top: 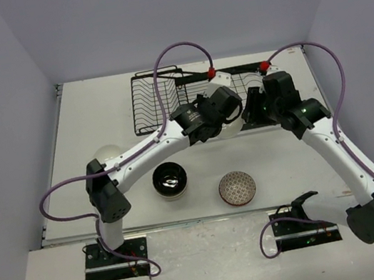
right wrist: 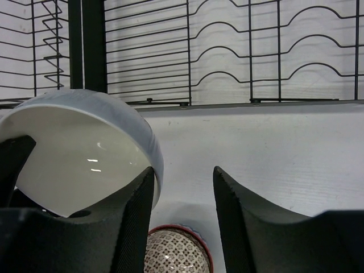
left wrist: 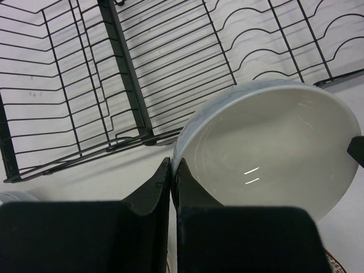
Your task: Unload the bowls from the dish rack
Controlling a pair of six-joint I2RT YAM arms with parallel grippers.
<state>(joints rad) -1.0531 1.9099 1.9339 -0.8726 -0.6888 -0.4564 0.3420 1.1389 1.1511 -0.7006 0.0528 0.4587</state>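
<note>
My left gripper is shut on the rim of a plain white bowl and holds it tilted, just in front of the black wire dish rack. From above, the left gripper and the bowl are at the rack's near edge. My right gripper is open, its left finger next to the far rim of the same bowl. I cannot tell if it touches. The right gripper faces the left one. No bowl shows in the rack.
A beige bowl with a glossy black inside and a brown net-patterned bowl stand on the table near the front. The patterned bowl lies below my right gripper. A pale round bowl is partly hidden behind the left arm.
</note>
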